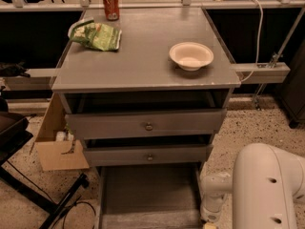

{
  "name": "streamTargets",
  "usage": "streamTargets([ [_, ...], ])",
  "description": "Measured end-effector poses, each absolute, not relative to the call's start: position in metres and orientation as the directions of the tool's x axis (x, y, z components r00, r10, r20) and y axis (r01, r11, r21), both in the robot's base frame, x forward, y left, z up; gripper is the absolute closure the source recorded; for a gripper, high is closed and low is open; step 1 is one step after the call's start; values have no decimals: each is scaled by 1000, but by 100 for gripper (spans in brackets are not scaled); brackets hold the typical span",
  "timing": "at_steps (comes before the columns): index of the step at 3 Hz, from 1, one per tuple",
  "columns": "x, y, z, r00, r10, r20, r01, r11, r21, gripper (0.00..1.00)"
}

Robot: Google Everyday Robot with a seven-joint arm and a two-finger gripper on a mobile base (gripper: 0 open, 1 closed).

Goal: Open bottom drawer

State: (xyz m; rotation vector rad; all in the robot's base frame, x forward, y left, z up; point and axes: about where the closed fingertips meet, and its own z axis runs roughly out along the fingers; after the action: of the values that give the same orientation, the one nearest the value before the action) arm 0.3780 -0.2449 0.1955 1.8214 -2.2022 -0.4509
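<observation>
The grey cabinet (143, 56) has three drawers. The bottom drawer (150, 190) is pulled far out towards me, and I look down into its bare grey inside. Its front lies at the lower edge of the view and its knob does not show. The top drawer (148, 126) and the middle drawer (149, 157) stand slightly out, each with a small round knob. My white arm (267, 185) comes in at the lower right. My gripper (208, 223) hangs at the bottom edge, by the open drawer's right front corner, mostly cut off.
On the cabinet top are a red soda can (111, 4), a green chip bag (97, 35) and a white bowl (191, 55). A cardboard box (55, 147) stands to the left on the floor, next to a black stand leg (62, 209) and cables.
</observation>
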Motion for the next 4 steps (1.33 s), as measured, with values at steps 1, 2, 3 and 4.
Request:
streamTargets([
  [1,378,-244,199,-189,-982,-6,-905,172,388,0],
  [2,378,-244,200,-189,-982,-6,-905,172,388,0],
  [3,371,-242,220,-180,-984,-8,-921,165,353,0],
  [4,381,-232,275,-170,-985,-15,-963,163,215,0],
])
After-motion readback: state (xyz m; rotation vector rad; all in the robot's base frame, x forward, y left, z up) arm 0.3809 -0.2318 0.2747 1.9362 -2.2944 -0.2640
